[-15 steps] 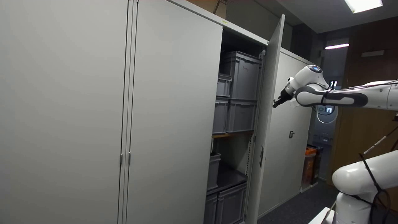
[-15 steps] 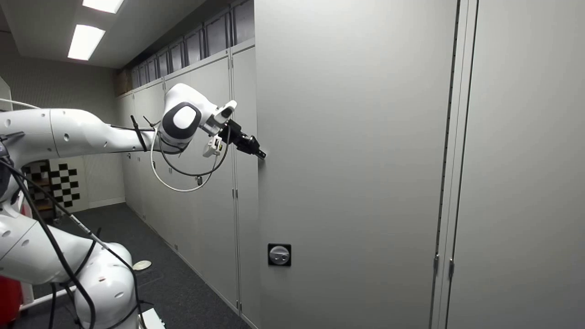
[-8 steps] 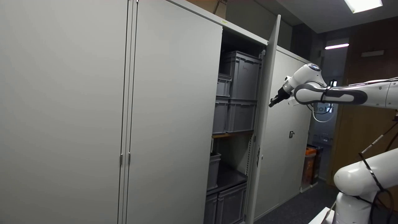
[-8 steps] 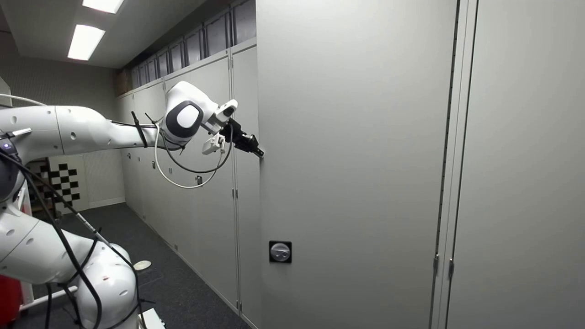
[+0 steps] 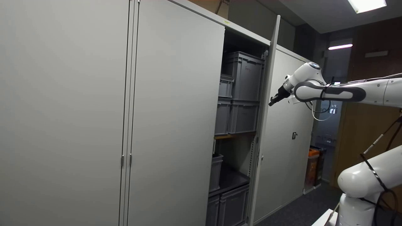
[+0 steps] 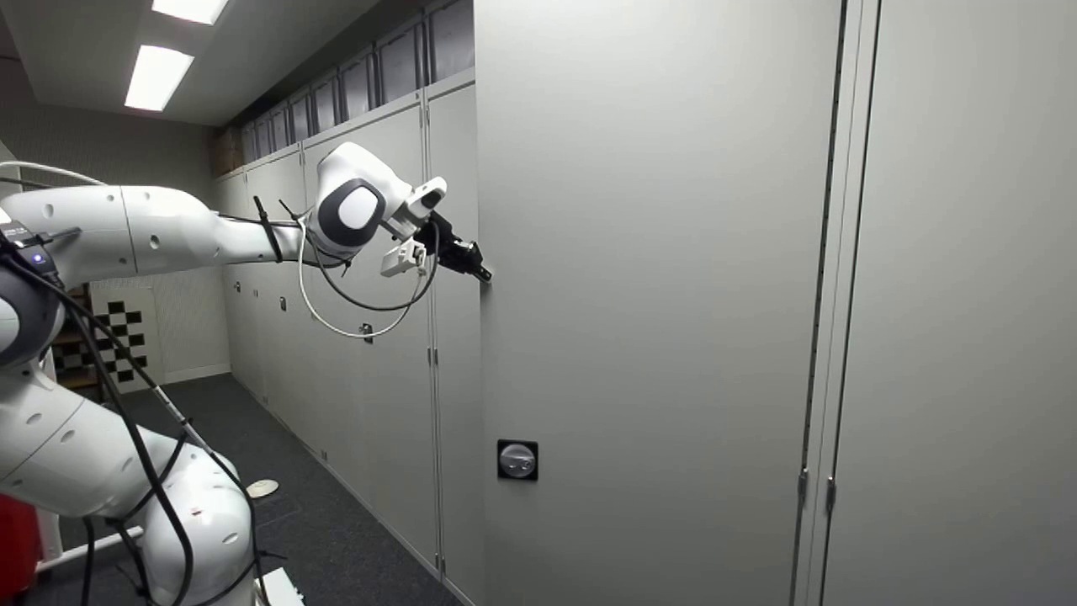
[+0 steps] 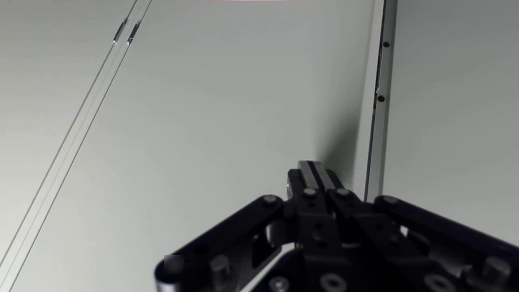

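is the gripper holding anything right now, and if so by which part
Nothing is held: the gripper is shut, its fingertips together with nothing between them, close to the outer face of the open cabinet door.

In an exterior view, grey storage crates (image 5: pixel 249 77) are stacked right of centre; an orange-topped container (image 5: pixel 312 169) is noted at lower right. In an exterior view, a checkered panel (image 6: pixel 126 332) is observed at mid-left, a pale disc (image 6: pixel 262 488) is recorded on the floor (image 6: pixel 336 539) at lower left, and ceiling lights (image 6: pixel 160 77) are found lit at upper left.
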### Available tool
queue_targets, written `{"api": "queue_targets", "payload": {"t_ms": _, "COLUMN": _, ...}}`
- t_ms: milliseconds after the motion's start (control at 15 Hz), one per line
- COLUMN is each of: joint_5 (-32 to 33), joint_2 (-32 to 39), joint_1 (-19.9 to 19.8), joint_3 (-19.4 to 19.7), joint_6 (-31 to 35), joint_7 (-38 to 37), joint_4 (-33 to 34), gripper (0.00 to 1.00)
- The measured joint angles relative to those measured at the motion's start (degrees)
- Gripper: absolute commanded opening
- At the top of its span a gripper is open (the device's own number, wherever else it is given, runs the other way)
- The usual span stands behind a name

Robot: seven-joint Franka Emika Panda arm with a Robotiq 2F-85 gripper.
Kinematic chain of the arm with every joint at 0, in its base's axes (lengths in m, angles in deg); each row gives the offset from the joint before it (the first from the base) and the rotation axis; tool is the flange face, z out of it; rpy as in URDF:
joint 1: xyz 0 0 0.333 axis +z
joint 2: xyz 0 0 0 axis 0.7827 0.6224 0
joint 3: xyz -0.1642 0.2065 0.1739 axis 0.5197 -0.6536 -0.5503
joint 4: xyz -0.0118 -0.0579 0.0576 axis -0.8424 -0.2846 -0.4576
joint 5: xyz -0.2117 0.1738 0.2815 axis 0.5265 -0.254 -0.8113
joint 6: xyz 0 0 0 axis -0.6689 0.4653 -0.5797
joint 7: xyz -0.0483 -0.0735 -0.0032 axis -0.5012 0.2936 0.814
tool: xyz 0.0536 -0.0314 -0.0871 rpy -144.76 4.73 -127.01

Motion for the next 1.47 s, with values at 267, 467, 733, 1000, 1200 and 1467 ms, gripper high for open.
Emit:
{"api": "queue_targets", "payload": {"t_ms": 267, "joint_5": -1.4, "joint_2": 2.5, "joint_1": 0.2, "joint_3": 1.1, "joint_6": 0.0, "joint_7": 1.3, "joint_4": 2.3, "gripper": 0.00}}
{"api": "queue_targets", "payload": {"t_ms": 467, "joint_5": -3.1, "joint_2": 3.9, "joint_1": 1.0, "joint_3": 1.6, "joint_6": 0.0, "joint_7": 2.7, "joint_4": 3.7, "gripper": 0.00}}
{"api": "queue_targets", "payload": {"t_ms": 733, "joint_5": -5.3, "joint_2": 5.7, "joint_1": 2.4, "joint_3": 2.2, "joint_6": 0.0, "joint_7": 3.9, "joint_4": 5.3, "gripper": 0.00}}
{"api": "queue_targets", "payload": {"t_ms": 1000, "joint_5": -7.1, "joint_2": 7.3, "joint_1": 3.8, "joint_3": 2.4, "joint_6": -0.1, "joint_7": 4.9, "joint_4": 6.6, "gripper": 0.00}}
{"api": "queue_targets", "payload": {"t_ms": 1200, "joint_5": -7.5, "joint_2": 8.3, "joint_1": 4.6, "joint_3": 2.4, "joint_6": -0.1, "joint_7": 5.0, "joint_4": 7.4, "gripper": 0.00}}
{"api": "queue_targets", "payload": {"t_ms": 1467, "joint_5": -7.8, "joint_2": 9.9, "joint_1": 4.8, "joint_3": 2.4, "joint_6": -0.1, "joint_7": 5.1, "joint_4": 9.1, "gripper": 0.00}}
